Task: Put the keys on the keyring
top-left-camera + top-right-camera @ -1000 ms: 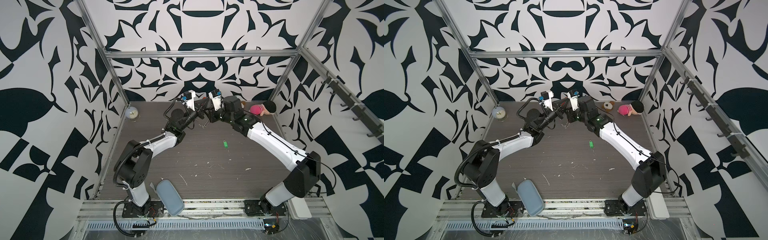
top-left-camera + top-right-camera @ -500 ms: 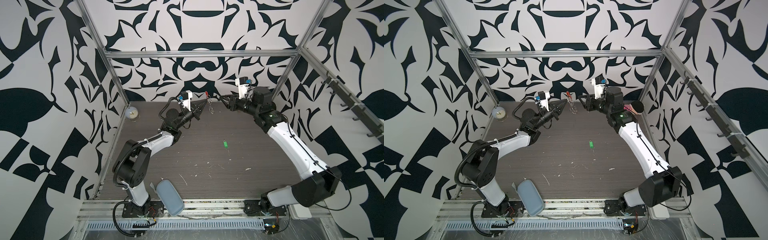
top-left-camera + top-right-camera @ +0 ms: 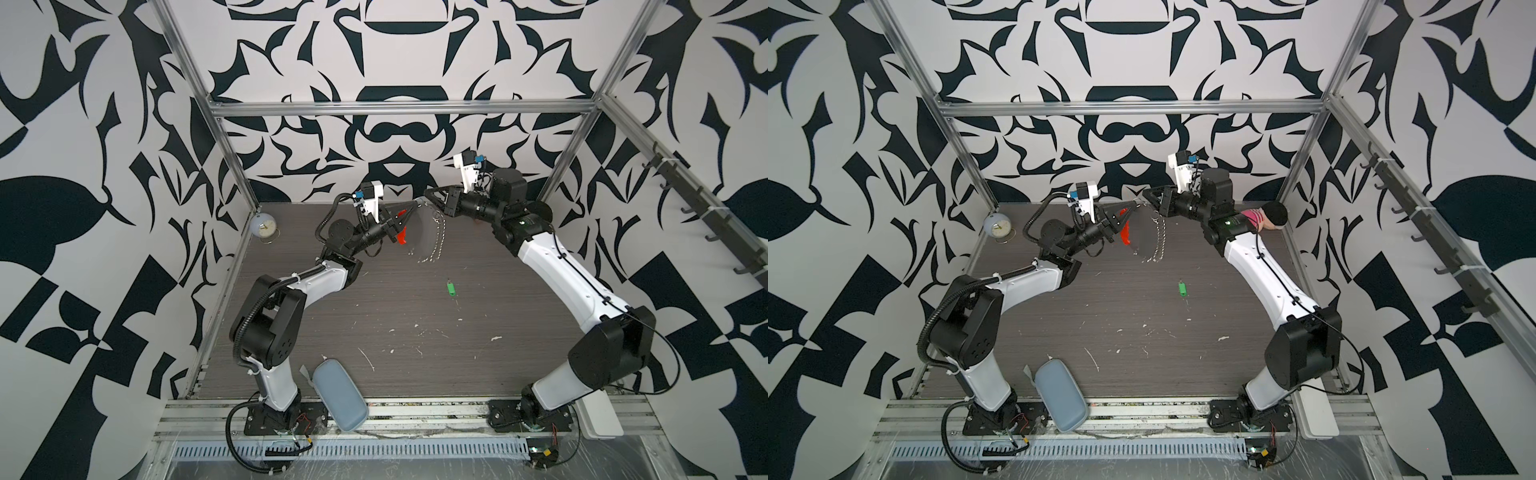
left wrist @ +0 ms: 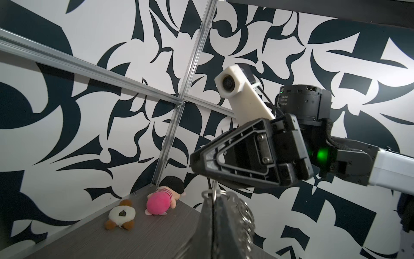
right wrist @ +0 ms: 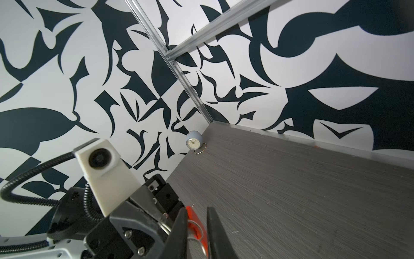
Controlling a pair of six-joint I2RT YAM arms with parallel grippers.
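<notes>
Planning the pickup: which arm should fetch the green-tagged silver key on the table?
Right, likely. The left hand is shut on the large metal keyring with red bar, holding it aloft. The green-tagged silver key lies on the right arm's side; the right hand sits by the loop's top.

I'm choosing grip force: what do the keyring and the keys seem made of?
The keyring: red bar looks like smooth plastic, solid colour; loop and dangling rings look like bright metal, silvery glints. The keys: green tag probably plastic, flat even colour; the key itself is too small to judge.
</notes>
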